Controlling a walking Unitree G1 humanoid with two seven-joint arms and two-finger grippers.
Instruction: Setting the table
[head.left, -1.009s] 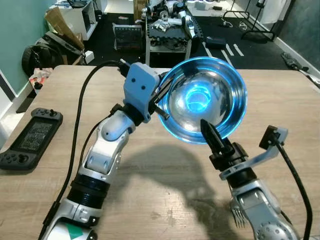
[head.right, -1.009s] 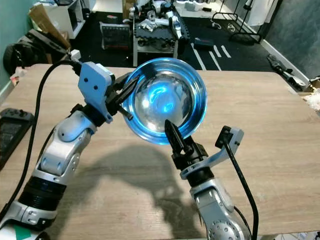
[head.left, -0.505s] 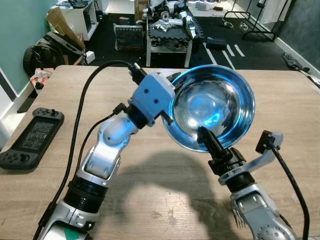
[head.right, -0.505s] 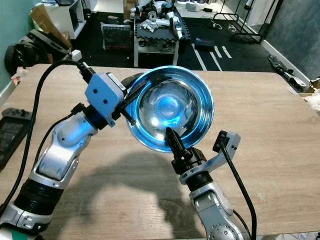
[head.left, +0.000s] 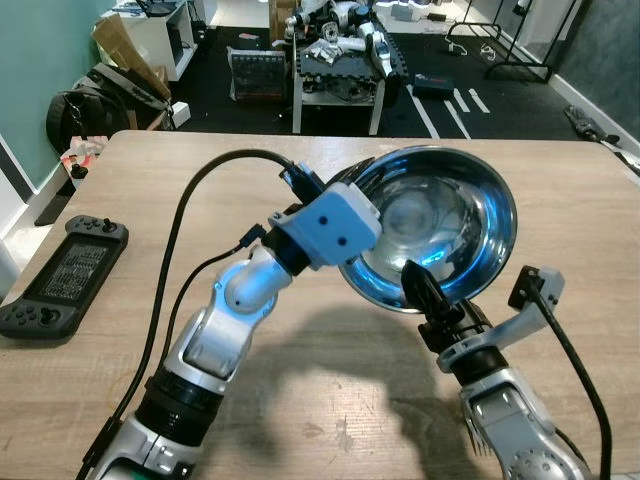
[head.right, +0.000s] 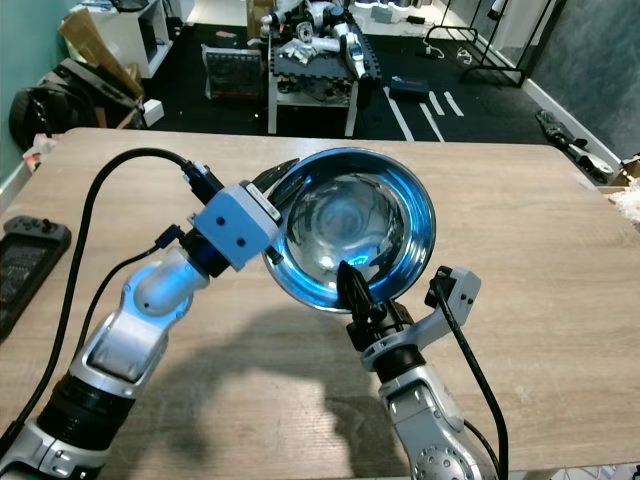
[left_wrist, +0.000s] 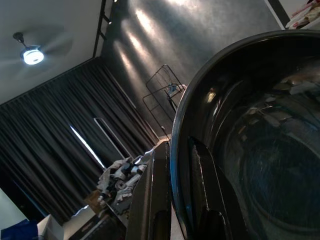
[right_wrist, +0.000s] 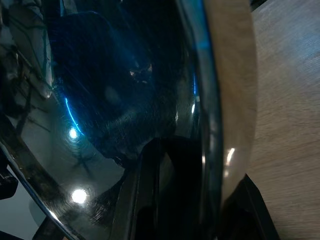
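Shiny round steel bowl (head.left: 432, 235), judged rigid, light, slippery: left gripper (head.left: 345, 210) and right gripper (head.left: 420, 290) each pinch its thin rim.

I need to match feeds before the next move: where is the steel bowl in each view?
Left eye: steel bowl upper centre-right, held above the table.
Right eye: upper centre.
Left wrist: dark rim and inside, on the right.
Right wrist: shiny inside, on the left.
Shared landmark: the bowl's rim, pinched by left claw and right claw.
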